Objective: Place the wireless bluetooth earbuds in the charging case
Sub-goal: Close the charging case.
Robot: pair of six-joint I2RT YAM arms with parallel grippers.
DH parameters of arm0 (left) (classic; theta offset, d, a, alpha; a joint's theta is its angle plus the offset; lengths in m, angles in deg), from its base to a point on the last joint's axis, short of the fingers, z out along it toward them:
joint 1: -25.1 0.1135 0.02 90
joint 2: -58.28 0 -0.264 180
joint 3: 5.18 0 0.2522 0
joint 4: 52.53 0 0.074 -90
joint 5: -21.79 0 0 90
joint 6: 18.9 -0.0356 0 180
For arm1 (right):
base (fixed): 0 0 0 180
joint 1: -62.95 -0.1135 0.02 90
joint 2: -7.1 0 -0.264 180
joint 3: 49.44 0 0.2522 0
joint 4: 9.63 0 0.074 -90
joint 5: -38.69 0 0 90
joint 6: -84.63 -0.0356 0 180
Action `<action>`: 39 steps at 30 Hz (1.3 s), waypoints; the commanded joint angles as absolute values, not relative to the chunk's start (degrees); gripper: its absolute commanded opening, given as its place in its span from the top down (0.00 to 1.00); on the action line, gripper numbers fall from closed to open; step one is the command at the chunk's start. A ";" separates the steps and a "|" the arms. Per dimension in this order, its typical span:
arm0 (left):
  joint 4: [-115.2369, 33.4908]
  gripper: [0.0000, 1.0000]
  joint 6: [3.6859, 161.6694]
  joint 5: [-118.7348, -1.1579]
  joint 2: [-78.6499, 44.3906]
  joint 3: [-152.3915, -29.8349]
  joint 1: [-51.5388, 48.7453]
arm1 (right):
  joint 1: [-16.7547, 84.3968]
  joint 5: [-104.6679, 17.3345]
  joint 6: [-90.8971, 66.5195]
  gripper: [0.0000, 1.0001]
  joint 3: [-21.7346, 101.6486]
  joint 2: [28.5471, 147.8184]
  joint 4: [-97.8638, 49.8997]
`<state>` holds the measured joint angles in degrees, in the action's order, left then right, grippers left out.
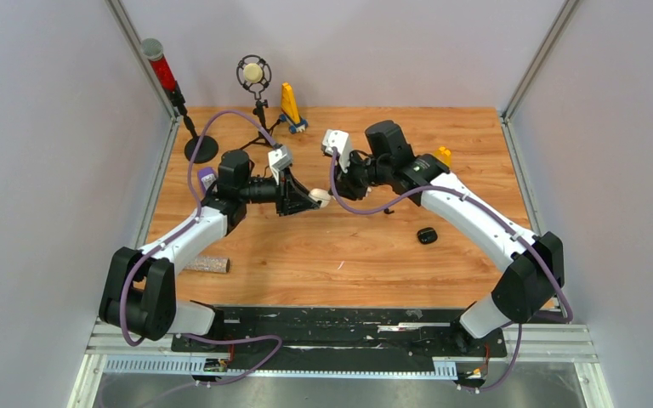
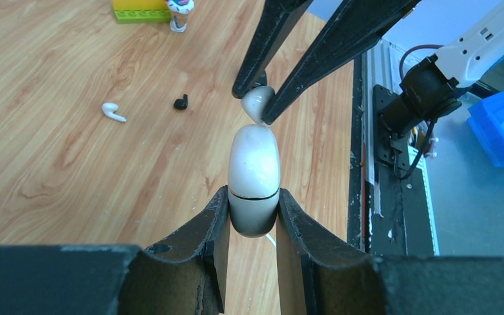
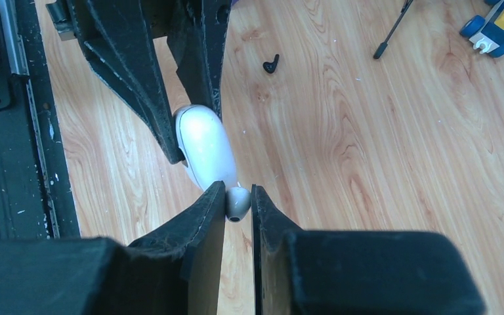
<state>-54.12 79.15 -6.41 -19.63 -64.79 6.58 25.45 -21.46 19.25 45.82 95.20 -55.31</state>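
My left gripper (image 2: 254, 197) is shut on a white pebble-like charging case (image 2: 254, 164), held above the wooden table; a thin seam runs round the case near my fingertips. My right gripper (image 3: 238, 195) is shut on a small white earbud (image 3: 237, 203), whose far end touches the tip of the case (image 3: 203, 144). From above, the two grippers meet at the case (image 1: 320, 197) over the middle of the table. A loose white earbud (image 2: 113, 111) and a black earbud (image 2: 181, 102) lie on the wood beyond. Another black earbud (image 3: 271, 64) shows in the right wrist view.
A black case (image 1: 427, 235) lies on the table to the right. At the back stand a red-topped pole (image 1: 163, 72), a microphone on a tripod (image 1: 253, 75) and a yellow toy (image 1: 290, 106). A speckled cylinder (image 1: 207, 265) lies at the near left.
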 commanded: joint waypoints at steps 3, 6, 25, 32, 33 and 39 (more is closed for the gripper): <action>-53.58 0.78 76.64 -5.97 -18.82 -67.27 5.55 | 23.15 -25.49 21.53 0.82 46.07 96.01 -52.58; -53.26 0.78 76.44 -5.97 -18.85 -67.37 5.48 | 22.55 -26.17 22.20 0.82 45.69 96.15 -52.66; -50.95 0.78 74.88 -7.02 -19.39 -68.07 5.46 | 17.08 -33.65 26.12 0.82 41.57 93.57 -52.68; -50.94 0.79 74.96 -6.83 -19.92 -68.23 5.42 | 15.90 -35.00 25.84 0.83 40.70 92.70 -51.78; -50.98 0.79 75.01 -6.80 -19.94 -68.25 5.46 | 15.66 -35.37 25.72 0.83 40.70 92.96 -51.62; -50.78 0.92 74.89 -6.79 -19.67 -68.26 5.42 | 14.70 -38.13 25.75 0.83 40.88 93.14 -50.72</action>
<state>-47.63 75.66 -9.53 -20.00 -65.53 6.10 15.51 -36.15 25.89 41.03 94.04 -53.93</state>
